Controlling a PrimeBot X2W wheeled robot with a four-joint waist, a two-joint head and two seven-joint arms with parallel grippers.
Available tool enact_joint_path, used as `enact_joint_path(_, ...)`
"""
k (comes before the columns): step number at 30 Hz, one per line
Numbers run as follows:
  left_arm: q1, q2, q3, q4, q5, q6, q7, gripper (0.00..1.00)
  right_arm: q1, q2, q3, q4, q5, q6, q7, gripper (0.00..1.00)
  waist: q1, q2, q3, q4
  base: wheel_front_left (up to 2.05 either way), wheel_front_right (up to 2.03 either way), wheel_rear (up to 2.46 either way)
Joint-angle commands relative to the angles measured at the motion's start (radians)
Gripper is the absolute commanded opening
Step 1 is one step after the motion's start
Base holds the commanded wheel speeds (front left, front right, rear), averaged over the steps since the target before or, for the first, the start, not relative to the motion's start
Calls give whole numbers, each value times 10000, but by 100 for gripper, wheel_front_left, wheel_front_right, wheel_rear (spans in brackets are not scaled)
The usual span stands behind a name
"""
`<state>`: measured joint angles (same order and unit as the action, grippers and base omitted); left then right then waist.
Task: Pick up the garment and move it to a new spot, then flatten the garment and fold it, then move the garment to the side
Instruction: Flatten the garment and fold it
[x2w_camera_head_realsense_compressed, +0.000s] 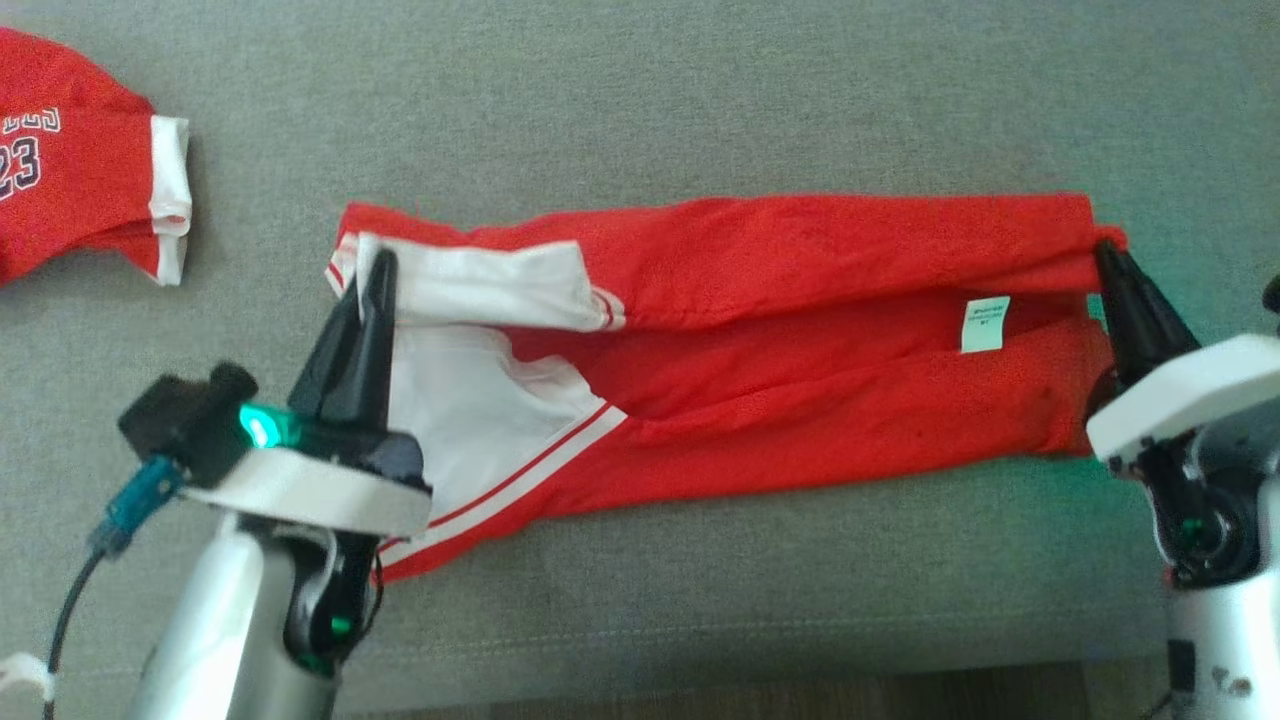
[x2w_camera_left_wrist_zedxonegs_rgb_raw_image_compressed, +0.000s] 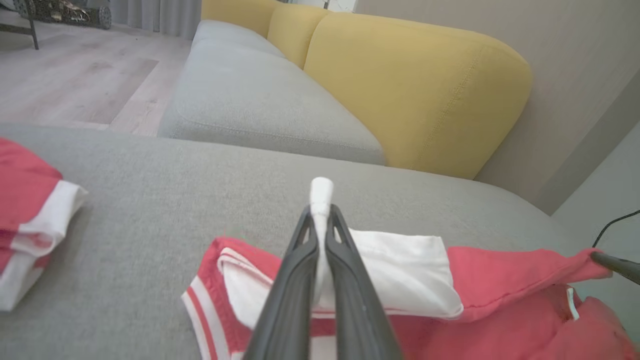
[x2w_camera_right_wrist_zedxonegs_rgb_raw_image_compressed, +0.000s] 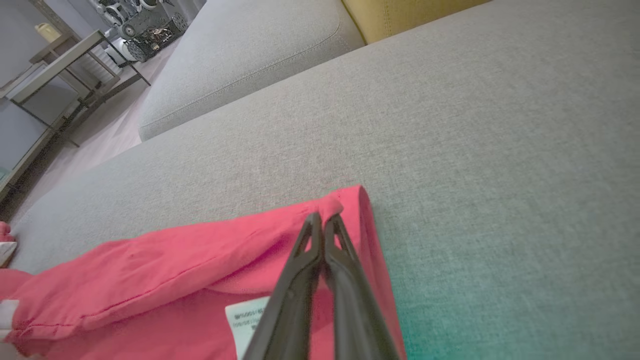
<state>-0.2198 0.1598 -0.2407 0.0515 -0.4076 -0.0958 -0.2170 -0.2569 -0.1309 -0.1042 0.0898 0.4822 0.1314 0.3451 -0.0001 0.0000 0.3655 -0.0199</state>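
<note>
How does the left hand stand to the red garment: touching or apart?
Touching. The left wrist view shows the left hand shut on a white fold of the red garment, poking past its tips.

Garment (x2w_camera_head_realsense_compressed: 800, 400): red, with white panels and stripes at one end (small white label near the other)
Pose: stretched long, far edge folded over
Place: grey cushion (x2w_camera_head_realsense_compressed: 700, 100)

red garment (x2w_camera_right_wrist_zedxonegs_rgb_raw_image_compressed: 175, 260) corner clamped in right pincer (x2w_camera_right_wrist_zedxonegs_rgb_raw_image_compressed: 324, 218), white label (x2w_camera_right_wrist_zedxonegs_rgb_raw_image_compressed: 245, 320), grey cushion (x2w_camera_right_wrist_zedxonegs_rgb_raw_image_compressed: 475, 125)
</note>
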Motion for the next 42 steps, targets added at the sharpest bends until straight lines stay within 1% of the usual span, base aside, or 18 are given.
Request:
enact_joint_path(1,-6,242,373,-455,-94,75,51,0,105,17,84,-549,-98,-7,25,0,1,0,-17,-3,0,0,0)
enact_joint_path(4,391,254,338,-443,-212,130,222,0,442,218,25,-822,-213,-7,98,0,1,0,-61,-34,0,0,0)
enact_joint_path(8,683,251,242,-119,-308,131,314,0,724,364,22,-850,-334,-7,184,0,1,0,-118,-67,0,0,0)
enact_joint_path(9,715,247,207,0,-333,107,285,12,792,405,47,-825,-336,-7,199,41,1,0,-135,-66,0,0,0)
enact_joint_path(10,779,258,150,324,-309,112,276,100,940,454,136,-810,-456,-7,171,100,1,0,-180,-60,0,0,0)
enact_joint_path(13,841,244,78,564,-278,119,246,100,1058,521,248,-843,-444,-7,-11,100,1,0,-249,-63,0,0,0)
enact_joint_path(16,948,251,-1,780,-117,265,207,100,1285,590,371,-964,-754,-7,-374,100,1,0,-396,-54,0,0,0)
enact_joint_path(21,1091,255,-35,901,251,769,169,100,1534,691,456,-1314,-1370,-7,-1095,100,1,0,-697,-28,0,0,0)
enact_joint_path(28,1206,266,127,531,668,1553,67,100,1640,748,631,-1799,-2597,-7,-2048,100,1,0,-1214,2,0,0,0)
enact_joint_path(35,1450,431,332,228,846,1965,-17,100,2005,779,962,-1980,-3297,-7,-2608,100,1,0,-1803,-15,0,0,0)
enact_joint_path(42,1764,609,509,244,794,2188,109,100,2376,791,1171,-1857,-3492,-7,-2842,100,1,0,-2195,-76,0,0,0)
